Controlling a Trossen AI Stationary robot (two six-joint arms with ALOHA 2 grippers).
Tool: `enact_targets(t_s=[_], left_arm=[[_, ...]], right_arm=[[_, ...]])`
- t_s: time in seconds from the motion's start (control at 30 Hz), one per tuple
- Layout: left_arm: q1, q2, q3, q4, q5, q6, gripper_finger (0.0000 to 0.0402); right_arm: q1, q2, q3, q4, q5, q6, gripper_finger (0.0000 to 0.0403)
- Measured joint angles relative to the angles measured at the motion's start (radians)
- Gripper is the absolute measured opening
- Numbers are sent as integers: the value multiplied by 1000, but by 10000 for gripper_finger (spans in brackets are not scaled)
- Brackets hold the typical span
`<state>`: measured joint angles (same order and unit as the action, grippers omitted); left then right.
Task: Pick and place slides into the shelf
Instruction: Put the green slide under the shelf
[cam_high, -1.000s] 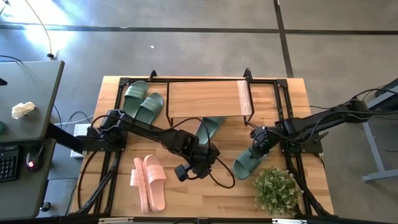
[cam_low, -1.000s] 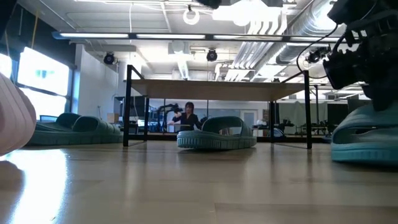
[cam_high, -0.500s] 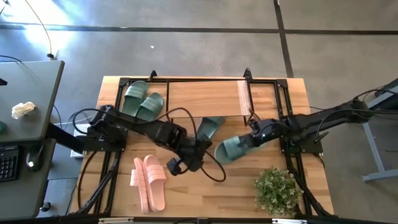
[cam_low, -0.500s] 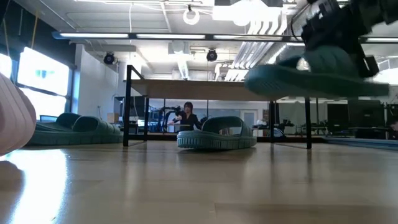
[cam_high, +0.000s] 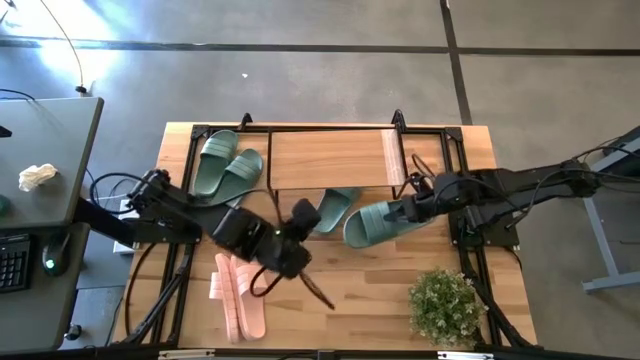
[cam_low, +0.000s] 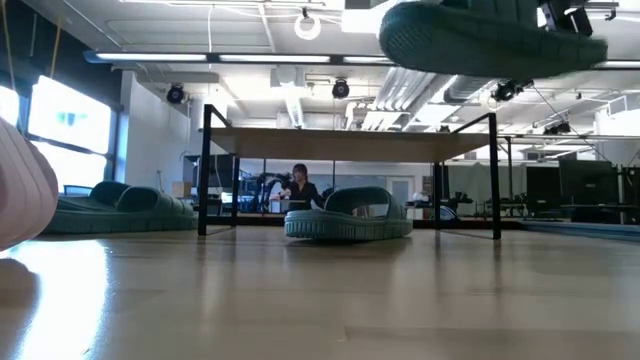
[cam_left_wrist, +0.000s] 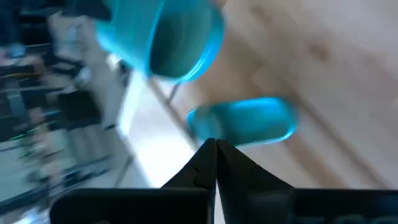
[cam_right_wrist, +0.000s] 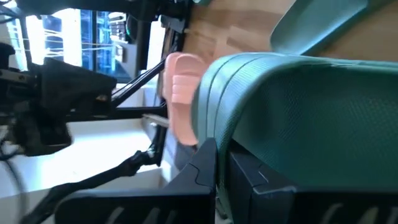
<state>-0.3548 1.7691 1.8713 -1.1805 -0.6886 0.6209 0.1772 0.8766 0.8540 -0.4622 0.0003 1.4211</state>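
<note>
Looking down from the high view, the right gripper (cam_high: 412, 208) clamps a green slide (cam_high: 378, 222) at centre-right, just below the shelf (cam_high: 330, 158); the left gripper (cam_high: 300, 215), mid-frame, is pinched shut on nothing. Low view: that slide (cam_low: 480, 40) hangs top right, off the table. Right wrist view: fingers closed on its strap (cam_right_wrist: 298, 118).
</note>
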Motion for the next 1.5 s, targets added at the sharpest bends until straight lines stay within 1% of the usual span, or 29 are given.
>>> enact_targets(t_s=[0.07, 0.1, 0.37, 0.43, 0.5, 0.57, 0.63, 0.77, 0.93, 1.1, 1.23, 1.33, 1.5], left_arm=[[-26, 1, 0, -5, -80, 0, 0], [-35, 1, 0, -7, -97, 0, 0], [-54, 2, -1, 10, -96, -52, 0], [-53, 2, -1, 27, -74, -60, 0], [-53, 2, -1, 77, -28, -53, 0], [-59, 2, -1, 143, 34, -22, 0], [-61, 2, -1, 196, 66, 17, 0], [-58, 2, -1, 208, 80, 38, 0], [-57, 2, -1, 169, 93, 39, 0], [-59, 2, -1, 159, 108, 63, 0], [-58, 2, -1, 159, 109, 88, 0], [-57, 2, -1, 161, 141, 106, 0], [-58, 3, -1, 177, 177, 137, 0]], right_arm=[[0, -1, 4, 3, -23, 22, 0], [0, -2, 8, 1, -30, 32, 0], [0, 1, 9, 9, -31, 39, 0], [3, 1, 9, 10, -32, 44, 0], [15, 10, 9, 6, -31, 67, 0], [30, 29, 9, -1, -34, 99, 0], [50, 56, 8, 9, -8, 121, 0], [99, 94, 8, 23, 111, 149, 0], [202, 155, 7, 11, 295, 284, 0], [308, 246, 7, 8, 518, 478, 0], [375, 327, 7, 9, 655, 663, 0], [418, 390, 7, 16, 773, 791, 0], [433, 496, 7, 78, 901, 833, 0]])
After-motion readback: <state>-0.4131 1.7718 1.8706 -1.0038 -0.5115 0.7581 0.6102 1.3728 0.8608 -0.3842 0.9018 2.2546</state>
